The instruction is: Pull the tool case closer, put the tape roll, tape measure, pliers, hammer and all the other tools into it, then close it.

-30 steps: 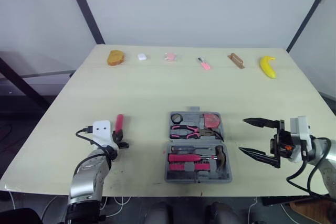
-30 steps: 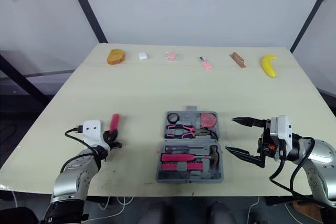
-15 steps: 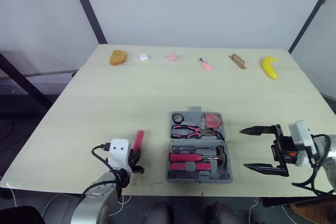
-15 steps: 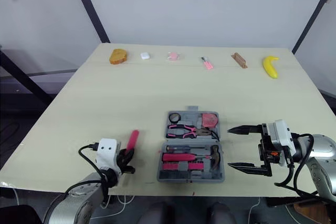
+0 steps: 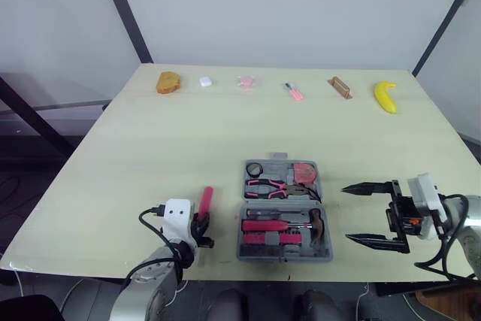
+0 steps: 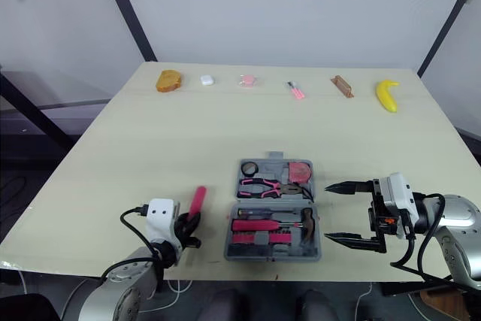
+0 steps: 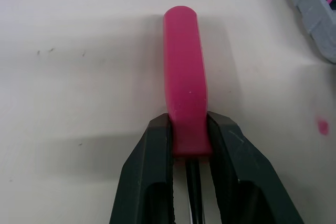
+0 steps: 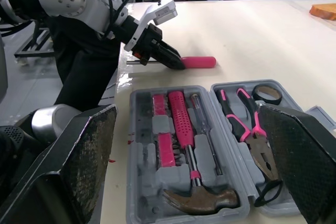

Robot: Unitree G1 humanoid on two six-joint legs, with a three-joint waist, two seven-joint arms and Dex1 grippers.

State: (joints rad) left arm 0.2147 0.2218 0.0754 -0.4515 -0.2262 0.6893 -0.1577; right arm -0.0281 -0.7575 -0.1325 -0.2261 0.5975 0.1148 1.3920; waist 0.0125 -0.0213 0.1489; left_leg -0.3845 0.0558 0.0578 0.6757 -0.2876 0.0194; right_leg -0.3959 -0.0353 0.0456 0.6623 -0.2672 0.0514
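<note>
The grey tool case lies open near the table's front edge, holding pink pliers, a tape roll, a pink tape measure and a hammer. Left of the case, my left gripper is shut on a pink-handled screwdriver, whose handle points away from me. My right gripper stands open just right of the case, holding nothing.
Along the far edge sit a bread piece, a small white block, a pink round item, a small pink tool, a brown block and a banana. The table's front edge is close to both grippers.
My left gripper has carried the pink screwdriver to the right, from well left of the case to just beside it. The right gripper has dropped slightly toward the front edge.
</note>
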